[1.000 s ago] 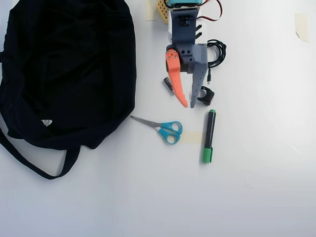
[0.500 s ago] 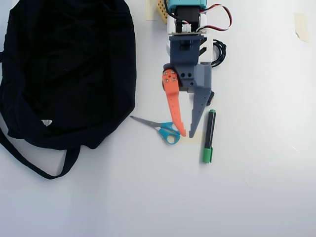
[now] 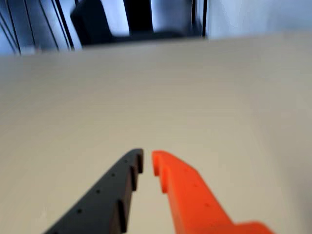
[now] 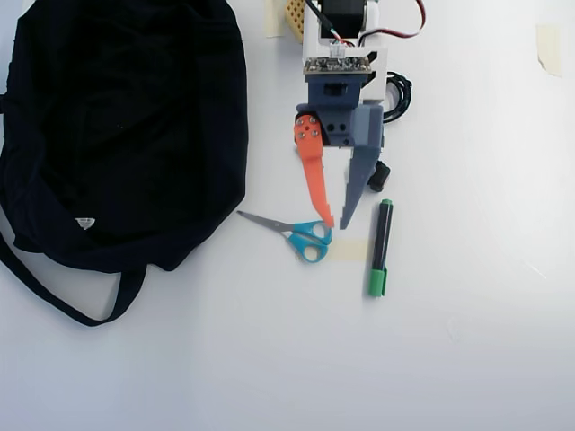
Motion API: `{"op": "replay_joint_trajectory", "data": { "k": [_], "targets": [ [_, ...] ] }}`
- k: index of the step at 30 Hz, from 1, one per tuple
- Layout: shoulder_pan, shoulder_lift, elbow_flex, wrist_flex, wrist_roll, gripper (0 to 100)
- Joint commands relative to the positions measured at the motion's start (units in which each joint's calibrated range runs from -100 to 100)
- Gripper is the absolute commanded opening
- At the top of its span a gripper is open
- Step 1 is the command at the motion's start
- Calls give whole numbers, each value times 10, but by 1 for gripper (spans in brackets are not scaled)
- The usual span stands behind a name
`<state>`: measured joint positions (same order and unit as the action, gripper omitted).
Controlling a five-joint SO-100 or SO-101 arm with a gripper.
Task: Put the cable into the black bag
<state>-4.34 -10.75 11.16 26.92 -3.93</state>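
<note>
Hand (image 4: pixel 338 224) empty, nearly closed, past cable (image 4: pixel 398 93) (half-hidden beside arm). Retract, open wide, then carry to bag (image 4: pixel 117 135).

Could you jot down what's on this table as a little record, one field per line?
bag: large black bag, left in the overhead view
cable: black loop, mostly hidden beside the arm
gripper: jaws nearly together, empty, tips above the scissors
scissors: blue handles
marker: green cap, right of the scissors
clip: small black piece above the marker
</note>
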Motion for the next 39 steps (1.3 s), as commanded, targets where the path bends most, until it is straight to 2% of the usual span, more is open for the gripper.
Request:
{"op": "replay_joint_trajectory", "data": {
  "k": [1, 19, 28, 39],
  "targets": [
    [-13, -78, -30, 162, 2, 2],
    [-54, -146, -29, 543, 2, 2],
    [-86, -146, -30, 641, 2, 2],
    [-176, -146, -26, 683, 1, 3]
  ]
}}
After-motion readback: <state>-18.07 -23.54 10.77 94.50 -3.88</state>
